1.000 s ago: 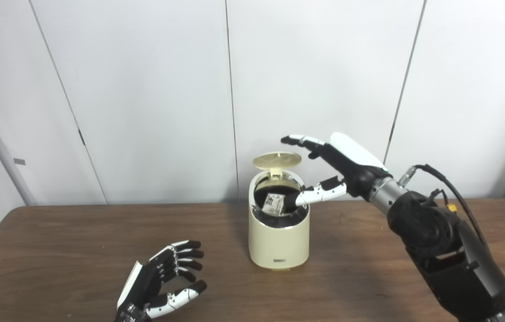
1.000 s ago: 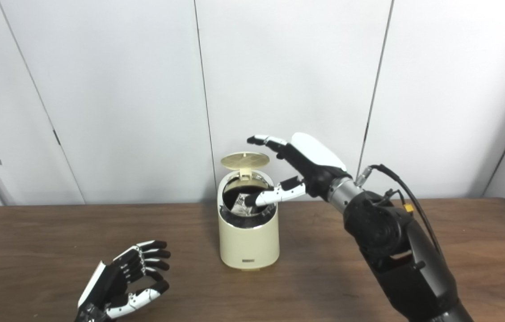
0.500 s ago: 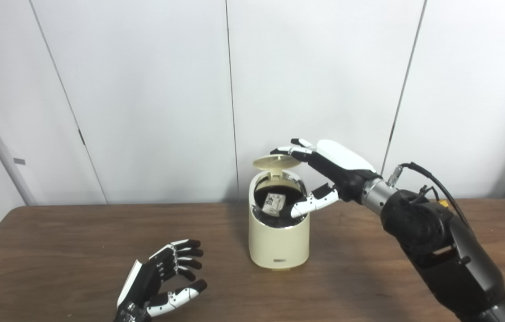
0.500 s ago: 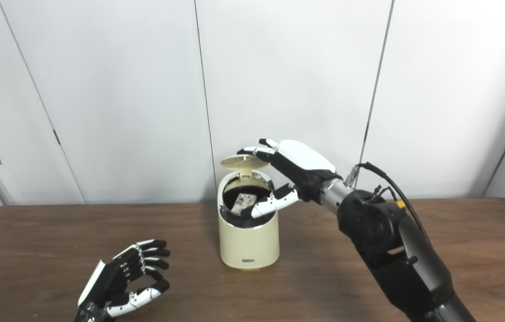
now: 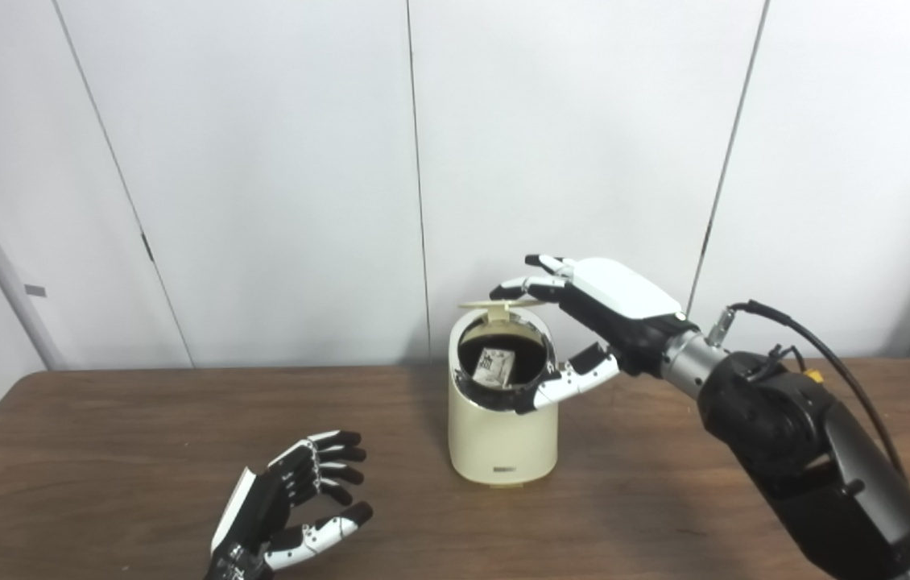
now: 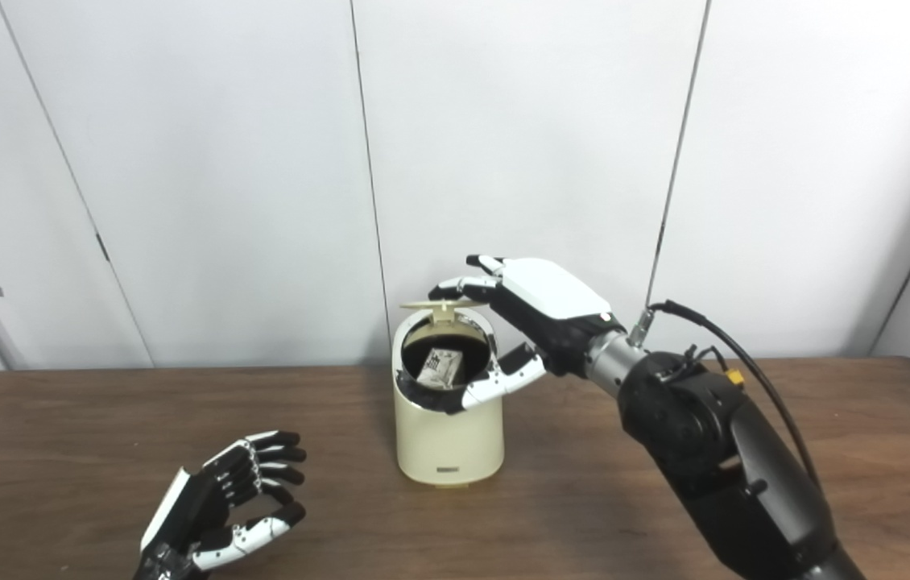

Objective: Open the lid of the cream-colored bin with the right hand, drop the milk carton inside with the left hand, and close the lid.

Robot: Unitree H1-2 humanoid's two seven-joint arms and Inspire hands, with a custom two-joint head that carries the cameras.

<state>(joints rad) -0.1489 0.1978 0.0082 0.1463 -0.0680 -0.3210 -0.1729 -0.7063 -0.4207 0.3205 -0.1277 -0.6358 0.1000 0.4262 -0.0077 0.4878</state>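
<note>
With the carton (image 5: 494, 366) already in the bin (image 5: 502, 439), the spread, empty right hand (image 5: 596, 310) presses fingertips on the light, stiff hinged lid (image 5: 498, 304), best pushed near its free edge.

matt cream plastic bin (image 5: 502, 439) w/ shiny metal rim, dark wood-grain table (image 5: 101, 435), glossy plastic hand shells

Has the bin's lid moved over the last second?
Yes. The lid has swung down toward the rim of the cream bin, which has stayed put on the table; it now shows almost edge-on, under the right hand, not yet shut.
</note>
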